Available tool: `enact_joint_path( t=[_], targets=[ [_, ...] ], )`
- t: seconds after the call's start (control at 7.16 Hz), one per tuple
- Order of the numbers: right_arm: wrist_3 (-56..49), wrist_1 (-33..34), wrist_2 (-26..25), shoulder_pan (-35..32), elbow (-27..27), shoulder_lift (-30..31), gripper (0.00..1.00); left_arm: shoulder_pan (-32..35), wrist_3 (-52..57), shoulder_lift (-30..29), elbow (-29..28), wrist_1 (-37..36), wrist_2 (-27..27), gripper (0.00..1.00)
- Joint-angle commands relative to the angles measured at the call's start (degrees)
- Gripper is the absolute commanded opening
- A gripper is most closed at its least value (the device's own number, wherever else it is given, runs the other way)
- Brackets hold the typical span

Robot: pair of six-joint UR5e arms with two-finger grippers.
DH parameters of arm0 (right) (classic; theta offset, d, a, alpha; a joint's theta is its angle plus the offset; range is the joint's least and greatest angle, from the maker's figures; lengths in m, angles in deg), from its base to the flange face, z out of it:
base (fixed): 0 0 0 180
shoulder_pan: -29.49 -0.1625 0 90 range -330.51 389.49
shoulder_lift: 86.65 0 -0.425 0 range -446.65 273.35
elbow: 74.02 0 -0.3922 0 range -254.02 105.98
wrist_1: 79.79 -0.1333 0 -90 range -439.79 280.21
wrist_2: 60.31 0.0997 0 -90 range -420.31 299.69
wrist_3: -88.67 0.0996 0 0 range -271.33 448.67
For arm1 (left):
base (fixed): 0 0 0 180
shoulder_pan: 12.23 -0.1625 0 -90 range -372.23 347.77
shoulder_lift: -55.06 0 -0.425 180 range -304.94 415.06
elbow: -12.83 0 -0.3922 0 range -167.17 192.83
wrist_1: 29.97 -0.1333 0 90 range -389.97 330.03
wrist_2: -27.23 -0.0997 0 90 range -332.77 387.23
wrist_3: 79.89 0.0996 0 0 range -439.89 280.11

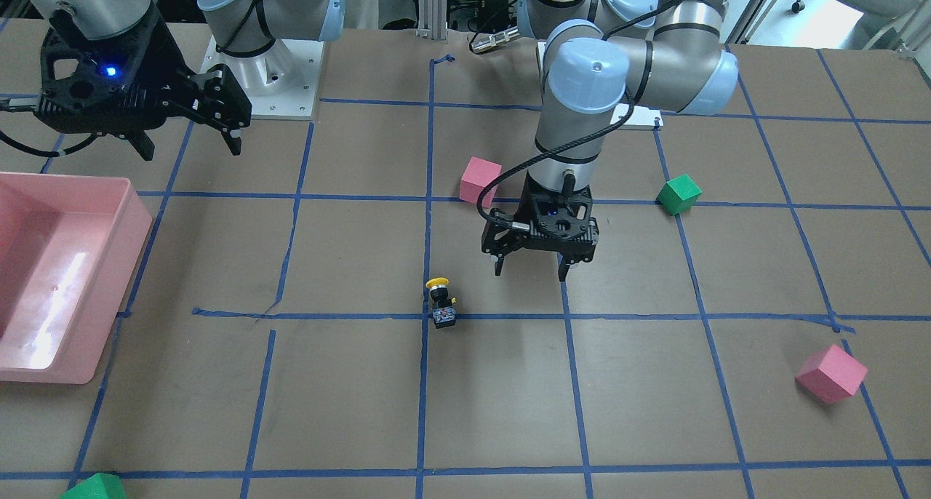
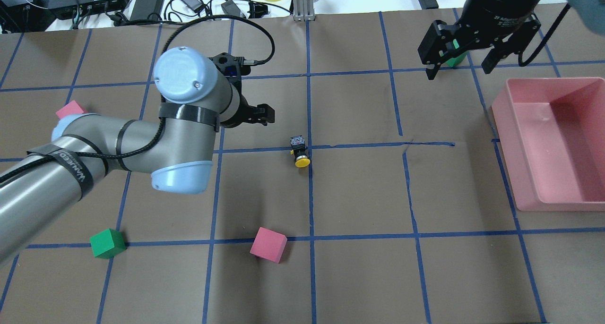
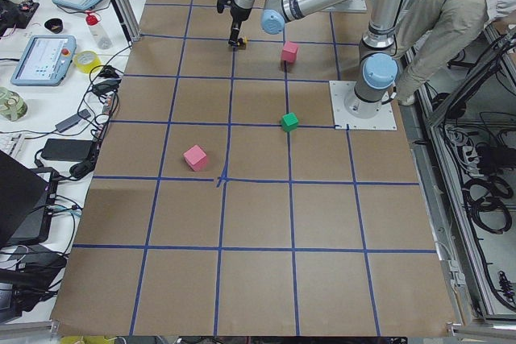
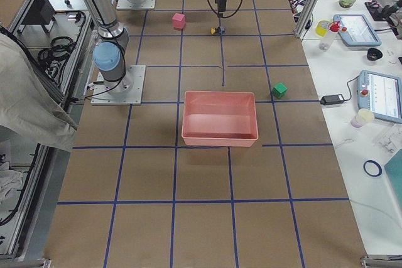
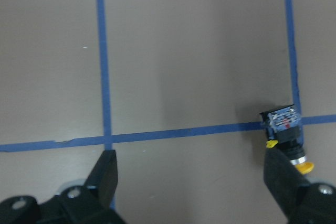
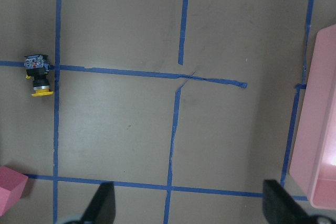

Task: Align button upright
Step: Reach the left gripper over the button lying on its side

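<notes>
The button point(image 1: 441, 302) lies on its side on the brown table, near a crossing of blue tape lines, with its yellow cap pointing toward the robot's base. It also shows in the overhead view point(image 2: 299, 151), the left wrist view point(image 5: 284, 135) and the right wrist view point(image 6: 38, 74). My left gripper point(image 1: 531, 270) is open and empty, hovering well above the table, to the left of the button. My right gripper point(image 1: 192, 150) is open and empty, high above the table near the pink bin, far from the button.
A pink bin point(image 2: 529, 177) stands at the table's right side. Pink cubes point(image 2: 268, 244) point(image 2: 70, 110) and green cubes point(image 2: 108, 243) point(image 1: 678, 193) lie scattered on the table. Another green cube point(image 2: 456, 59) sits near the pink bin.
</notes>
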Motion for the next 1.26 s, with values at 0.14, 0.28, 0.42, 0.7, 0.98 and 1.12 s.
enact_joint_path(
  t=[0.14,0.28,0.42,0.7,0.98,1.12],
  targets=[
    [0.0,0.0,-0.1,0.1,0.0,0.0,1.0,9.6,-10.3,-5.9,2.2,-11.5,-7.3,1.0],
    [0.0,0.0,-0.2,0.2,-0.1,-0.1,1.0,11.1,-14.9,-7.7,2.4,-12.2,-7.2,1.0],
    [-0.1,0.0,-0.2,0.3,-0.4,-0.1,1.0,11.7,-18.1,-9.9,2.5,-15.1,-6.7,1.0],
    [-0.2,0.0,-0.2,0.4,-1.4,0.0,1.0,12.5,-23.6,-14.1,3.9,-22.1,-6.7,1.0],
    [0.0,0.0,0.1,0.3,-1.5,0.1,1.0,12.6,-23.7,-16.9,3.7,-22.5,-7.0,0.92],
    [0.0,0.0,0.0,0.3,-1.5,0.2,1.0,12.6,-23.7,-17.6,3.0,-22.5,-6.9,0.89]
  ],
)
